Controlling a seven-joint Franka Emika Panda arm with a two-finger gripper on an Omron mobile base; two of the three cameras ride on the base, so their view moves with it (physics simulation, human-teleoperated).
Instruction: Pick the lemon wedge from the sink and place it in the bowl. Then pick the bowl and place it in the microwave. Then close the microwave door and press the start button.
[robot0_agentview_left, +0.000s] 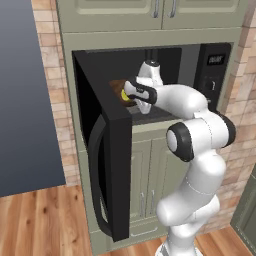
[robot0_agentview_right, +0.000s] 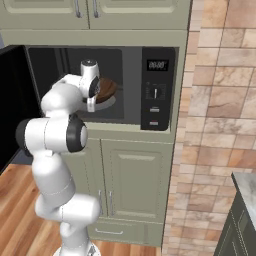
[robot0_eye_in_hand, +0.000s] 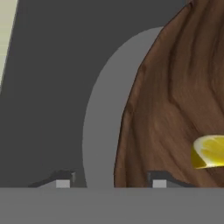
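The microwave (robot0_agentview_right: 156, 90) stands with its door (robot0_agentview_left: 107, 165) swung wide to the left. Inside, the dark brown bowl (robot0_eye_in_hand: 175, 109) sits over the grey turntable (robot0_eye_in_hand: 103, 122), and the yellow lemon wedge (robot0_eye_in_hand: 210, 151) lies in it. My gripper (robot0_eye_in_hand: 111, 181) reaches into the cavity from the front. It is open, its two tips wide apart with the bowl's near rim between them. From the left base the bowl (robot0_agentview_left: 119, 90) and the lemon wedge (robot0_agentview_left: 123, 93) peek out behind the hand. From the right base the bowl (robot0_agentview_right: 106, 89) looks tilted beside the gripper (robot0_agentview_right: 96, 95). The sink is out of view.
The open door's curved bar handle (robot0_agentview_left: 97, 180) juts toward the base on the left. Green cabinets (robot0_agentview_right: 135, 180) sit below the microwave and above it. A brick wall (robot0_agentview_right: 220, 125) runs to the right, and a dark counter corner (robot0_agentview_right: 245, 200) stands at the lower right.
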